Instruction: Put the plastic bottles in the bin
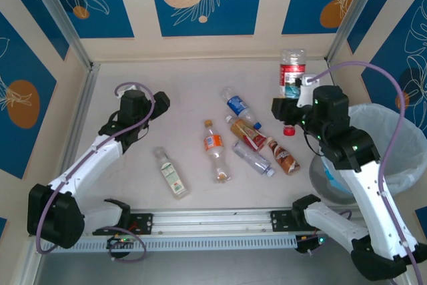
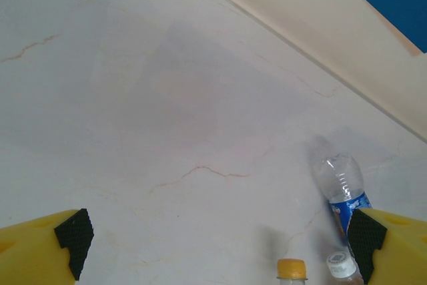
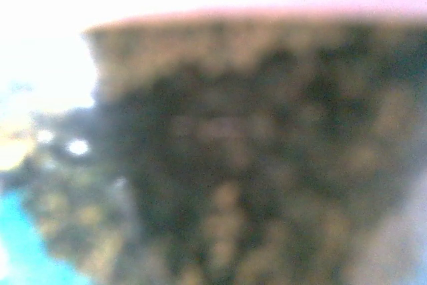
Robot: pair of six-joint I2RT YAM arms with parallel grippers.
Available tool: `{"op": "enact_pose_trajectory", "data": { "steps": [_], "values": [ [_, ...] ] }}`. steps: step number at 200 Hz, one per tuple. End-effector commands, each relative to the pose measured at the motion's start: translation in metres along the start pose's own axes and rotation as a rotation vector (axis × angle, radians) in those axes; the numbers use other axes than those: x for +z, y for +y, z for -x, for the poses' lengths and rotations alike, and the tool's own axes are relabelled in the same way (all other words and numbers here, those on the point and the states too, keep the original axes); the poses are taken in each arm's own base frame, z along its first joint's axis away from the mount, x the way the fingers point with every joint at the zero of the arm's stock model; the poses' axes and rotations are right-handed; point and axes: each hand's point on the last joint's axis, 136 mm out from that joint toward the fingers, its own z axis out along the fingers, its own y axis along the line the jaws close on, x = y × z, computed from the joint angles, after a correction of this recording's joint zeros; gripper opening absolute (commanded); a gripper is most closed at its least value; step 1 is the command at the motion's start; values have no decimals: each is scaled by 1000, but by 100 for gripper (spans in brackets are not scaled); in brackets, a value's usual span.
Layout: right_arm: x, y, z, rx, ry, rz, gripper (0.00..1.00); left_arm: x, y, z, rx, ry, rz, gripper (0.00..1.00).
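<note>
Top external: a pale marbled table [image 1: 187, 78] is enclosed by blue leaf-patterned panels [image 1: 200, 5]. Bottles [image 1: 215, 150] are scattered mid-table; one bottle [image 1: 292, 71] is clamped in the right hand [image 1: 288, 109] near the bin [image 1: 400, 158]. The left hand [image 2: 217, 235] is spread wide, empty.

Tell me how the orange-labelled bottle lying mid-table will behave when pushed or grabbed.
The orange-labelled bottle looks clear and largely empty, so probably light and easily squashed. It lies on its side with a round body, so a sideways nudge would likely roll it. The table looks smooth, so it may skid too.
</note>
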Motion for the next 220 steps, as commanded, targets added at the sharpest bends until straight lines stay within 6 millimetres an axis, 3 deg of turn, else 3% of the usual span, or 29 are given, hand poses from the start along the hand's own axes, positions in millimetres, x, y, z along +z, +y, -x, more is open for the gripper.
{"op": "enact_pose_trajectory", "data": {
  "steps": [1, 102, 132, 190, 220],
  "values": [
    [-25, -29, 8, -25, -33, -131, 45, 2, -17, 8, 9, -2, -70, 99],
    [-105, -145, 37, -60, -271, -804, 45, 8, -38, 4, 97, 31, -176, 99],
    [-119, -164, 21, -2, -300, -904, 45, 8, -44, 4, 142, 44, -194, 99],
    [-103, -204, -25, 169, -251, -1002, 45, 19, -58, -4, 175, 85, -260, 99],
    [-98, -213, -41, 288, -258, -999, 46, 27, -60, -9, 185, 118, -267, 99]
  ]
}}
